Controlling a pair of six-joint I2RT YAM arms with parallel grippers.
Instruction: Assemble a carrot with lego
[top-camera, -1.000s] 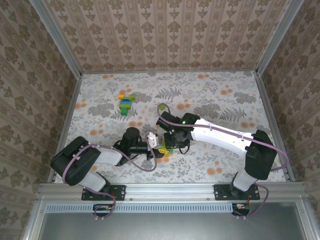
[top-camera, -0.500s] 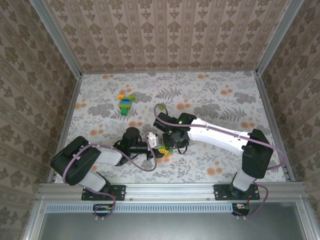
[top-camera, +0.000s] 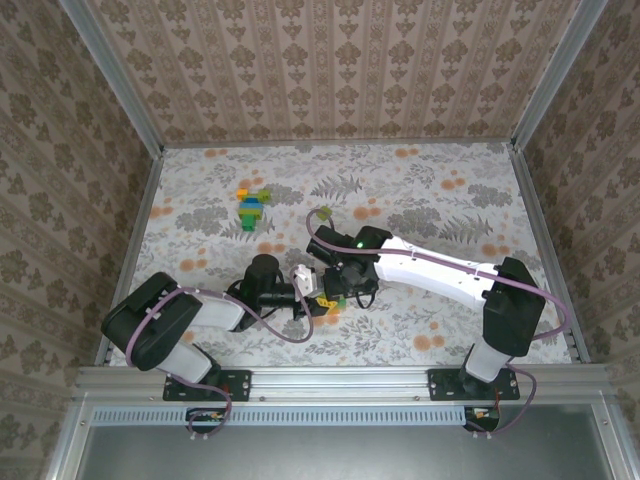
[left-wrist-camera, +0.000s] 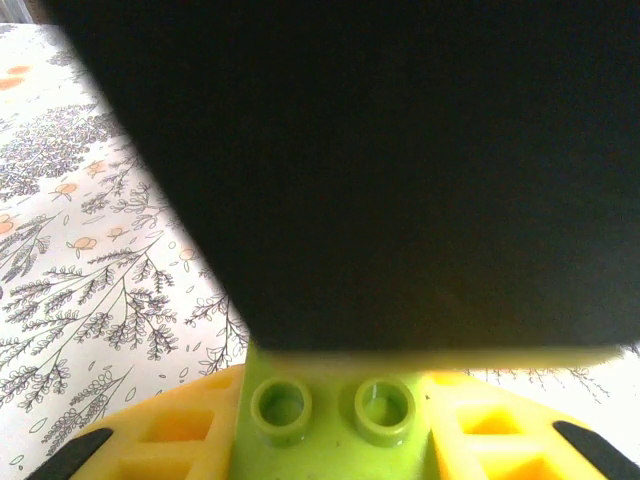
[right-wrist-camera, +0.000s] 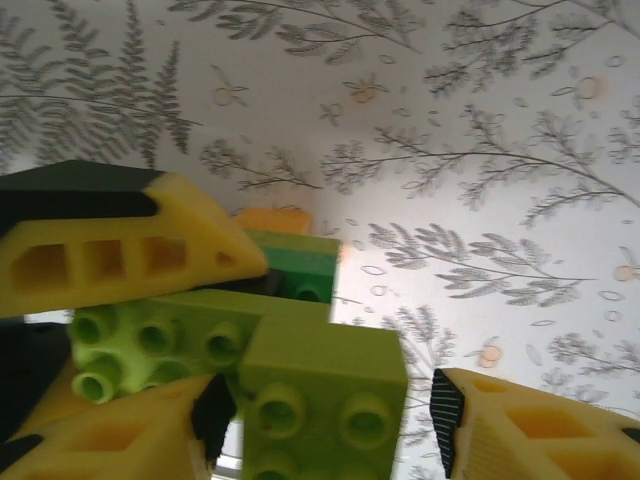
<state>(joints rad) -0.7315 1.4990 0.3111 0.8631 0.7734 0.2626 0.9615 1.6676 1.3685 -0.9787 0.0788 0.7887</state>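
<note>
Top external view: the carrot (top-camera: 327, 303) sits between the two gripper tips, the left gripper (top-camera: 314, 298) on its left and the right gripper (top-camera: 337, 291) on its right, both crowded against it; a mixed build (top-camera: 250, 208) of yellow, green and blue lies well beyond the carrot and to its left on the table (top-camera: 430, 200); a loose brick (top-camera: 323, 213), lime, lies beyond the carrot, nearer than the build.

Left wrist view: the left gripper is clamped on the carrot's lime part, whose two studs show between its yellow fingers (left-wrist-camera: 165, 440); a black mass hangs just above the carrot.

Right wrist view: a lime brick (right-wrist-camera: 322, 395) stands against the carrot's lime end; behind it show a dark green brick (right-wrist-camera: 300, 270) and an orange bit (right-wrist-camera: 272, 220); the right gripper's jaws are parted around the lime brick, with a gap between the brick and the right-hand finger (right-wrist-camera: 540, 430).
</note>
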